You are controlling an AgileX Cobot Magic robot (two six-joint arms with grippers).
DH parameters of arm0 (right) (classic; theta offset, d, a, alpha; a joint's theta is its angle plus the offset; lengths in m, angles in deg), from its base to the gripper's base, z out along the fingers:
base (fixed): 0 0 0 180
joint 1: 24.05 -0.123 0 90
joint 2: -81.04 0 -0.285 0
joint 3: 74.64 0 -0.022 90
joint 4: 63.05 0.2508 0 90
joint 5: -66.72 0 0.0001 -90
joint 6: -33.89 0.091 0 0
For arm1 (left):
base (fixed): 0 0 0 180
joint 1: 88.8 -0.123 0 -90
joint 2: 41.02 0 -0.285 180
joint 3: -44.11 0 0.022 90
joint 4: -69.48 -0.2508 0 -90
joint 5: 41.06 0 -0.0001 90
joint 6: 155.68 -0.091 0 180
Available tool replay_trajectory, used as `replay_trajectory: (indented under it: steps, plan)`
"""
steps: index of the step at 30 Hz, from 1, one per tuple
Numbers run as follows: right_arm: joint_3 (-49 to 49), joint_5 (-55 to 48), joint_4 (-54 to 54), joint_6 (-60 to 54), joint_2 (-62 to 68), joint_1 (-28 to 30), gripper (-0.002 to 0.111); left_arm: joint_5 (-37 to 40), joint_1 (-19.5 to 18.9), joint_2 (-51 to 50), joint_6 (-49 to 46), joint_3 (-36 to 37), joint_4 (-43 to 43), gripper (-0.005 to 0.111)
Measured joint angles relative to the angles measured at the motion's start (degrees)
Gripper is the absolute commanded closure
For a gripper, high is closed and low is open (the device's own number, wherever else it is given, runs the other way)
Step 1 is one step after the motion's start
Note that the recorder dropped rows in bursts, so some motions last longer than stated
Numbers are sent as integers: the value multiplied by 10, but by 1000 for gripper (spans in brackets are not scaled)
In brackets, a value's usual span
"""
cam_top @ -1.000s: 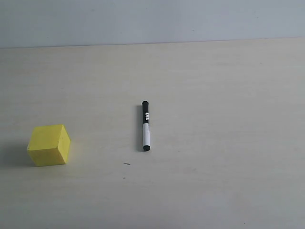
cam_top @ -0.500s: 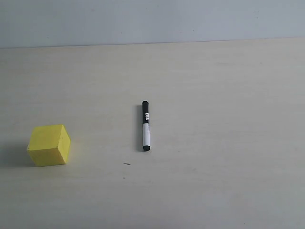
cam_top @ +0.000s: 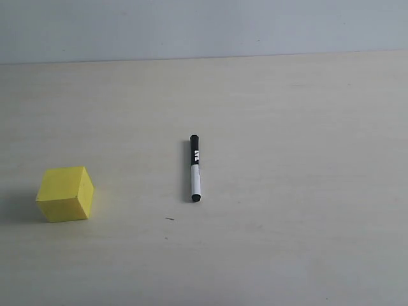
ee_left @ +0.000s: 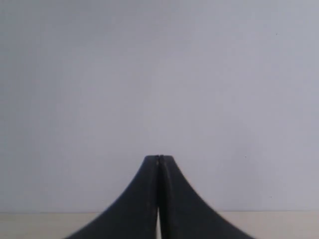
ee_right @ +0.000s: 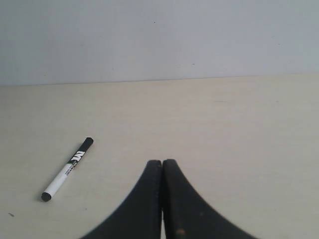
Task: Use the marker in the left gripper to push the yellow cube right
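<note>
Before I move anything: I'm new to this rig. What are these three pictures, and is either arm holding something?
This is a two-armed robot; each arm ends in a pincer. One picture comes from a camera off the arms: it shows the table with a yellow cube at its left and a marker lying near the middle, apart. The other two come from wrist cameras. The left pincer is shut and empty, facing a wall. The right pincer is shut and empty too, with the marker on the table beyond it. Nothing is held.
</note>
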Motion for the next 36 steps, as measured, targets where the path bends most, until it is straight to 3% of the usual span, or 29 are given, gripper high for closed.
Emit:
replay_trajectory:
  steps: [4,6,8,12,16,18,20,21,23,26,33,36]
  plan:
    - [0,0,0,0,0,0,108,-14,0,0,73,0,6,107]
    - [0,0,0,0,0,0,108,-28,0,0,239,0,21,107]
    - [0,0,0,0,0,0,108,-29,0,0,335,0,29,107]
    - [0,0,0,0,0,0,108,-16,0,0,377,0,29,107]
    - [0,0,0,0,0,0,108,-93,0,0,387,-2,29,107]
    - [0,0,0,0,0,0,108,-103,0,-30,386,-51,12,107]
    - [0,0,0,0,0,0,108,-79,0,-115,387,-151,-69,107]
    - [0,0,0,0,0,0,108,-32,0,-194,403,-234,-148,107]
    - [0,0,0,0,0,0,108,38,0,-272,416,-304,-209,107]
    - [0,0,0,0,0,0,108,161,2,-390,420,-394,-248,107]
    - [0,0,0,0,0,0,108,397,87,-631,234,-562,-180,107]
    - [0,0,0,0,0,0,108,536,122,-726,196,-649,-168,107]
